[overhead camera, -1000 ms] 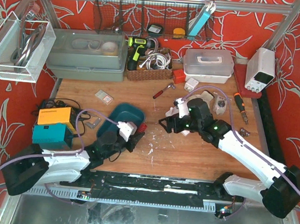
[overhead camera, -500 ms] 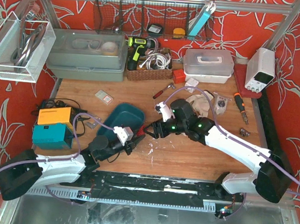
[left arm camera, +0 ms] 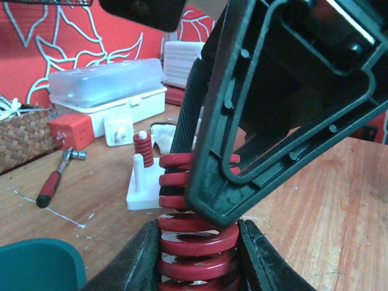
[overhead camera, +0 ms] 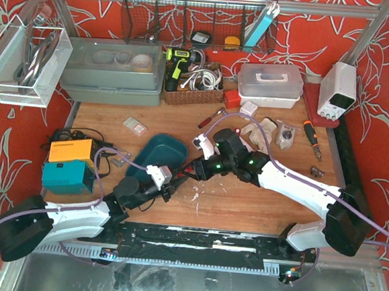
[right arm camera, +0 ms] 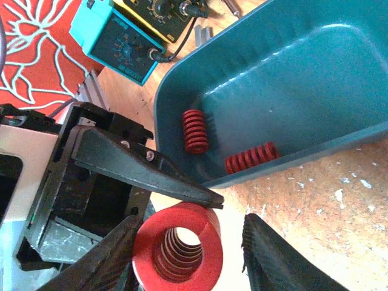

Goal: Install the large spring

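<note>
The teal tray (right arm camera: 291, 79) sits on the worktop (overhead camera: 230, 202) and holds two small red springs. One (right arm camera: 195, 131) lies by its near wall and the other (right arm camera: 251, 157) against its right wall, and the two are apart. Along the back edge stand a grey-green lidded bin (overhead camera: 112, 78) with tape rolls (overhead camera: 142, 62) showing through the lid, a wicker basket (overhead camera: 185, 94) of cables, and a white lidded box (overhead camera: 270, 84).

The large spring (right arm camera: 213, 239) is held off the worktop just outside the tray's right rim. The left end effector (left arm camera: 199, 230) is clamped on its lower coils, one finger pressed to each side. The spring's long axis runs upright across those fingers. Its free end points at the right wrist camera, which looks down the open bore.

The right end effector (right arm camera: 191, 221) straddles that free end with its jaws partly open. One finger (right arm camera: 115, 254) lies against the coils, and a narrow gap shows between the spring and the other finger, so it has not gripped.

The two end effectors meet tip to tip, crowded against the tray's rim. In the left wrist view a white base with an upright peg (left arm camera: 142, 179) stands behind the spring, a small red spring on the peg. A ratchet wrench (left arm camera: 57, 176) lies farther back. Bare wood lies to the right of the arms.
</note>
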